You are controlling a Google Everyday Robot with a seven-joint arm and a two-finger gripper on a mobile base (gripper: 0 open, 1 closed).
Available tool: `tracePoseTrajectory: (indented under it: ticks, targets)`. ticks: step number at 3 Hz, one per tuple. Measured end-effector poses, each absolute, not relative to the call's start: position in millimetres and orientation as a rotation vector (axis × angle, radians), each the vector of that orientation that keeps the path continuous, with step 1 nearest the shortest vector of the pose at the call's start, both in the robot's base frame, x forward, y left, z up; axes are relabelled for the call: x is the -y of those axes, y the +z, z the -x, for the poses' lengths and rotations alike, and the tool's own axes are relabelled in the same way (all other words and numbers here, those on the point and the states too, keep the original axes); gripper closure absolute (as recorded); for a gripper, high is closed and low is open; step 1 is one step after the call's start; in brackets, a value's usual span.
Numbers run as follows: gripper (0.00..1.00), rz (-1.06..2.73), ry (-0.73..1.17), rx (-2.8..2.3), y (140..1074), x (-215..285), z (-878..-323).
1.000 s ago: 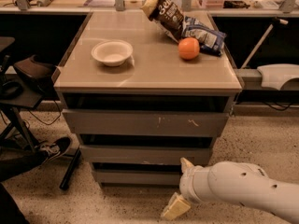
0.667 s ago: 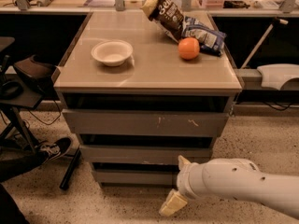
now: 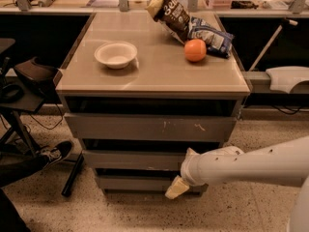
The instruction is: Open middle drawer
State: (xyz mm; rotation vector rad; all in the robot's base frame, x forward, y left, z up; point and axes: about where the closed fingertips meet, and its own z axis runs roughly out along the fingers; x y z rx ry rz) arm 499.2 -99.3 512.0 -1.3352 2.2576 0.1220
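Camera view: nearest to us is the speckled floor (image 3: 231, 209). Above it, the white arm (image 3: 260, 166) enters from the right edge and reaches left toward the grey drawer cabinet (image 3: 72, 129).

1. Gripper. The gripper (image 3: 183, 170) sits at the right part of the cabinet's lower fronts. We see it open: one tan tip lies at the upper edge of the middle drawer's front, and the other hangs lower, in front of the bottom drawer (image 3: 135, 182). We cannot tell whether either tip touches a panel.

2. Task item. The middle drawer (image 3: 130, 159) is the second of three stacked fronts, a plain flat grey panel with no handle. The arm covers its right end. A dark gap runs along the top of the panel.

3. Top drawer. The top drawer (image 3: 120, 127) is the widest front and carries white scratch marks right of centre.

4. Left side. A dark shoe (image 3: 55, 153) rests on the floor beside the cabinet, next to a black stand (image 3: 19, 93).

5. Cabinet top. On the beige top surface (image 3: 159, 79) a white bowl (image 3: 116, 54) stands at the left. An orange (image 3: 195, 50) lies at the right, just beside a blue-and-white bag (image 3: 215, 36). A brown snack bag (image 3: 170, 11) leans behind both.

6. Background. A white part (image 3: 289, 79) sits at the right edge, and a cluttered bench (image 3: 63, 6) runs along the back.
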Motion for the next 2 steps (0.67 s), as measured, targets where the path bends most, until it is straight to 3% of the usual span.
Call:
tracePoseTrajectory:
  ticks: [2]
  targets:
    - [0.0, 1.316, 0.139, -2.26, 504, 94, -520]
